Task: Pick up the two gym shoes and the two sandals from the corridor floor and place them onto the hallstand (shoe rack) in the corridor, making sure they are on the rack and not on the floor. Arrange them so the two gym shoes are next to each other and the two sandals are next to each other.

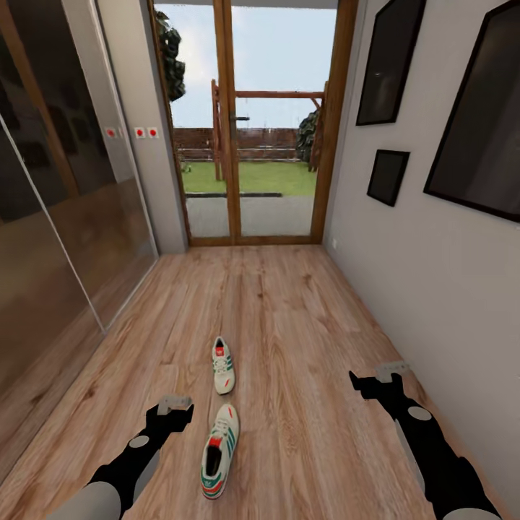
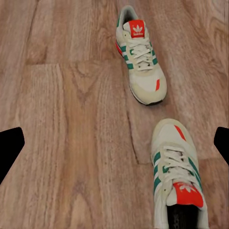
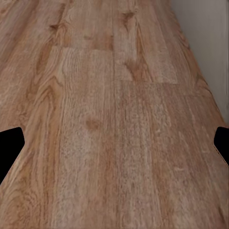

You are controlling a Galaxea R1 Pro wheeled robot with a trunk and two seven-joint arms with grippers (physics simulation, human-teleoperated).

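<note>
Both grippers wide, empty: left gripper [image 1: 175, 406] beside near gym shoe [image 1: 219, 451]; right gripper [image 1: 381, 375] over bare floor [image 1: 303, 318].

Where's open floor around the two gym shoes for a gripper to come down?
Free: bare planks between the right gripper and the near gym shoe; also the corridor floor from the far gym shoe to the glass door. Tight: the left gripper sits close beside the near shoe.
</note>
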